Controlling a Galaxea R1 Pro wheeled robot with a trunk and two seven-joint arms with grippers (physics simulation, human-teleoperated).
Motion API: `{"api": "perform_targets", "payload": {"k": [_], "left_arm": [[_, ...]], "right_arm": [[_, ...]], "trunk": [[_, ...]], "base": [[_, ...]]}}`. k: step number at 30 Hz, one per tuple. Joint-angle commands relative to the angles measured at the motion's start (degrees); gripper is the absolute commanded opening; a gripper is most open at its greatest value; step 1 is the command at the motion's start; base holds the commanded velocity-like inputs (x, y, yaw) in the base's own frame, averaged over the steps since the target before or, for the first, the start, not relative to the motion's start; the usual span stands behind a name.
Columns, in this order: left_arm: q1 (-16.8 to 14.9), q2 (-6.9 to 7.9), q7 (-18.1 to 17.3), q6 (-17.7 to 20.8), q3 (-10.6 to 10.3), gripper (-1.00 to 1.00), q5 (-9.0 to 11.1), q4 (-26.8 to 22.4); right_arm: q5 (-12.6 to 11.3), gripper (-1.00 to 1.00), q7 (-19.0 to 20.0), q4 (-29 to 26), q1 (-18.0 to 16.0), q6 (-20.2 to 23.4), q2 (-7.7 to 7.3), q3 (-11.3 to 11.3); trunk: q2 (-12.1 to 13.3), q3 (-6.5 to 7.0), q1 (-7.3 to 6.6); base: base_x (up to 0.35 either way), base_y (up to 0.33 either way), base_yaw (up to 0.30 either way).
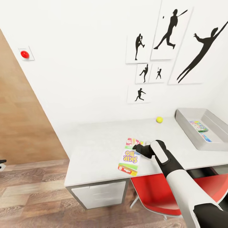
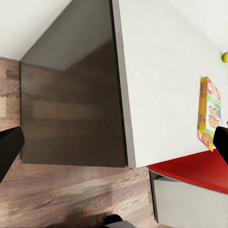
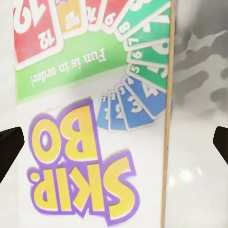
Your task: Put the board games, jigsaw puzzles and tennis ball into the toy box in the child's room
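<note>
Table (image 1: 95,142), white, one. On it:
- Board game (image 1: 129,156), one, "SKIP BO" box, lying flat near the front edge.
- Tennis ball (image 1: 159,119), one, yellow, by the wall, well apart from the game.
- Toy box (image 1: 183,125), one, grey tray at the table's right end; two colourful flat items inside, kind unclear.

Right gripper (image 1: 139,147), one, over the game's right edge; fingers (image 3: 9,147) spread wide, holding nothing.
Left gripper (image 2: 114,147): fingers apart, empty, above the floor beside the table.
Red chair (image 1: 158,193), one, under the table.
Silhouette pictures (image 1: 167,30) on the wall, six.
</note>
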Motion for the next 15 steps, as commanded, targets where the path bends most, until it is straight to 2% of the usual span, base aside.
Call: {"api": "perform_targets", "payload": {"k": [1,15], "left_arm": [[-0.09,-0.02,-0.43,0.60,0.32,1.00,-0.59,0.00],[-0.09,-0.02,-0.43,0.60,0.35,1.00,-0.59,0.00]], "right_arm": [[-0.56,1.00,-0.52,-0.05,-0.05,0.02,-0.08,0.20],[-0.56,1.00,-0.46,-0.10,-0.05,-0.09,0.04,0.20]], "trunk": [[-0.08,-0.13,0.01],[-0.08,-0.28,0.01]], "base": [[0.000,0.000,0.000],[0.000,0.000,0.000]]}}
